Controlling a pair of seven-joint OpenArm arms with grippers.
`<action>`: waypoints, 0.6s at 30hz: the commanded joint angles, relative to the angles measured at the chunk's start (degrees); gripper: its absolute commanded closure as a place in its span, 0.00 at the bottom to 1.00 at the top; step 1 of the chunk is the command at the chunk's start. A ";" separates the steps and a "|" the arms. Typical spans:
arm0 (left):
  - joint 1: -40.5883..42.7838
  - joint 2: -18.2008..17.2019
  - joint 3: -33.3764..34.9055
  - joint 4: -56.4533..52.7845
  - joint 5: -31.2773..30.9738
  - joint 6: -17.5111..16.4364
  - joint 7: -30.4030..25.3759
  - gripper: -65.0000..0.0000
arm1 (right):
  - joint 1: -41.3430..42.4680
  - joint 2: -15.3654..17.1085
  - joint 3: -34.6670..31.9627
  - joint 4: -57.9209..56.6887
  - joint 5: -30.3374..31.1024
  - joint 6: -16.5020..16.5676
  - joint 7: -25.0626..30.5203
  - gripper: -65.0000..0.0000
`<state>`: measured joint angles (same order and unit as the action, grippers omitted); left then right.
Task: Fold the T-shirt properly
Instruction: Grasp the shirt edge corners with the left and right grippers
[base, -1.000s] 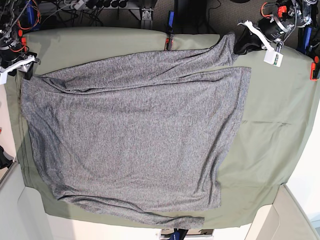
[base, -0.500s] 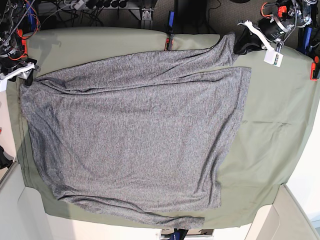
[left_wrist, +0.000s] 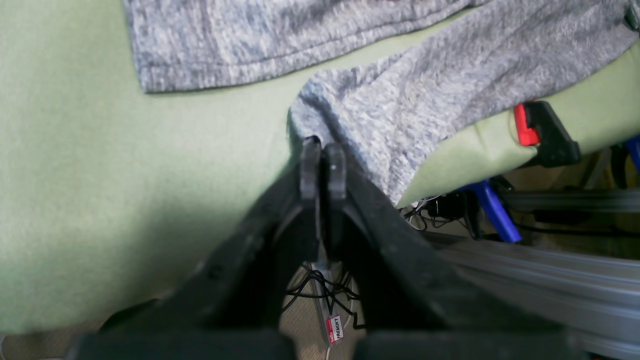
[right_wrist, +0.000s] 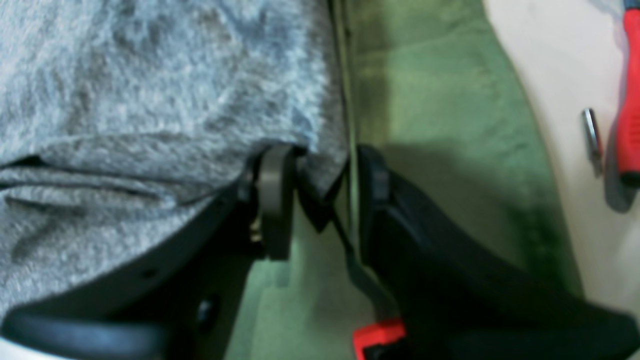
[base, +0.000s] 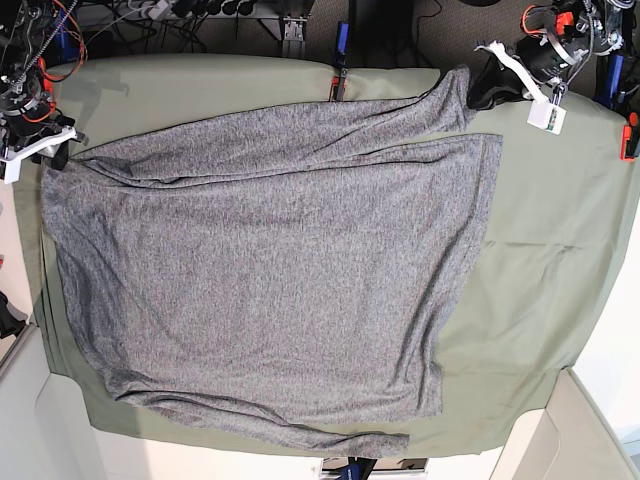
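Note:
The heather-grey T-shirt (base: 270, 260) lies spread flat on the olive-green table cloth (base: 560, 220), with one long sleeve stretched along the far edge. At the far right, my left gripper (base: 478, 92) holds that sleeve's end. In the left wrist view, the left gripper (left_wrist: 322, 150) is shut, with the sleeve cuff (left_wrist: 400, 100) pinched at its tips. My right gripper (base: 57, 152) is at the shirt's far left corner. In the right wrist view, the right gripper (right_wrist: 322, 170) has its jaws apart around the fabric's edge (right_wrist: 150, 75), and the left finger (right_wrist: 275, 200) touches the cloth.
Red-and-black clamps (left_wrist: 542, 132) (right_wrist: 377, 340) grip the cloth at the table edges. A red-handled tool (right_wrist: 629, 90) lies on the pale surface beside the table. Cables and frame rails run behind the far edge. Pale side panels (base: 540, 440) flank the near corners.
My right gripper has shifted slightly at the shirt's far left corner and its jaws have narrowed around the fabric edge. The left arm and the sleeve have not moved.

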<state>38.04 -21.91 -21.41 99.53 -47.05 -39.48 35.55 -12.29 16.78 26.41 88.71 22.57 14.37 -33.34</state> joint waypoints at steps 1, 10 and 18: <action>0.07 -0.79 -0.42 0.87 -0.98 -0.52 -1.01 1.00 | 0.72 0.55 0.37 1.40 0.50 0.79 0.33 0.72; 0.02 -0.81 -0.42 1.05 -2.08 -0.52 -1.03 1.00 | 0.70 0.55 0.37 5.53 -0.92 0.79 -1.33 0.72; -0.11 -0.96 -0.42 1.03 -2.03 -0.52 -1.01 1.00 | 0.72 0.52 0.35 8.04 -0.70 0.79 -3.17 0.72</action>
<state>37.60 -22.09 -21.41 99.66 -48.05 -39.48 35.57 -12.16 16.47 26.50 95.68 21.19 14.81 -37.54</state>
